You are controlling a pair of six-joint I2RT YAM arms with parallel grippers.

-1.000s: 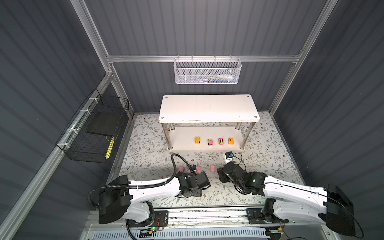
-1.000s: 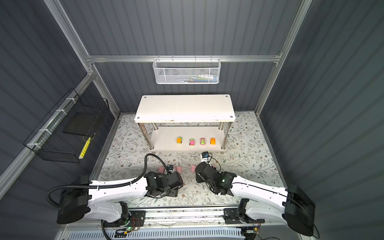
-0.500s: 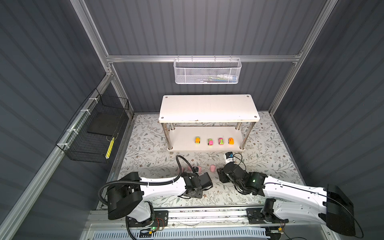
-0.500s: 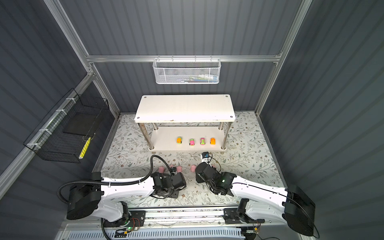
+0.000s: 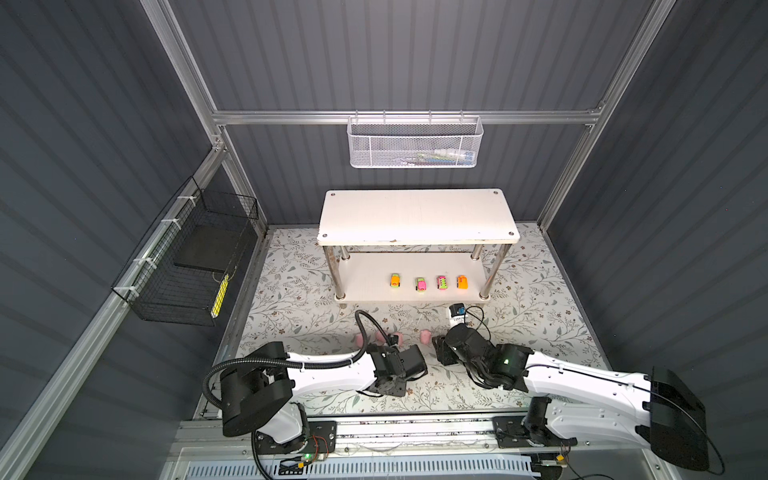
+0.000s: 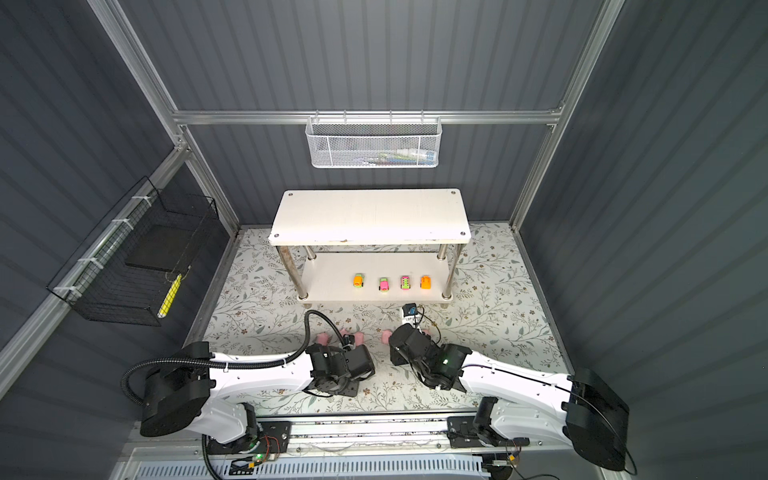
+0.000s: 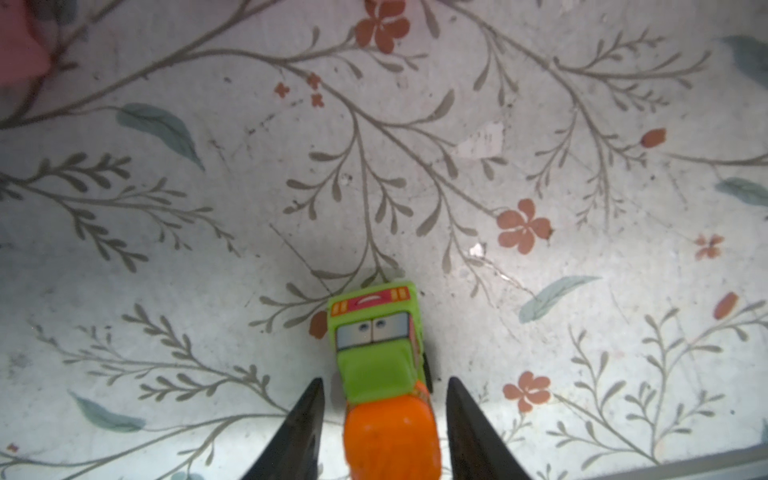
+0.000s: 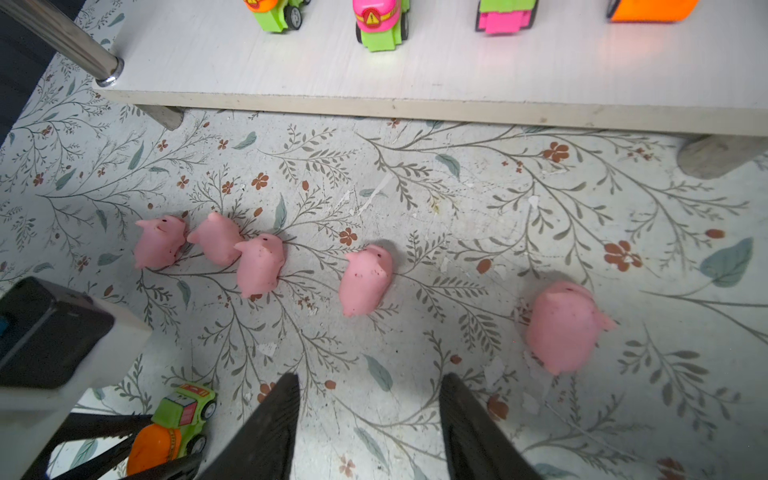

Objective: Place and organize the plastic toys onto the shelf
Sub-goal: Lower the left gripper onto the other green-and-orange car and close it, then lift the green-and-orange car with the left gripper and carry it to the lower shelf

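Toy car (image 7: 384,365), green and orange, sits on the floral mat (image 7: 166,249) between the parted jaws of the left gripper (image 7: 385,379), slim gaps either side. Right gripper (image 8: 370,376) gapes empty near five pink pigs (image 8: 365,278) lying on the mat. Four cars (image 5: 420,284) line the lower board of the shelf (image 5: 365,284)

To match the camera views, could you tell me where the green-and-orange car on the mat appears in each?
Left wrist: the green-and-orange car between the fingers of the left hand.
Right wrist: the car, flanked by those fingers, near a corner.
Both top views: not visible, covered by the left arm.
Shared landmark: the floral mat.
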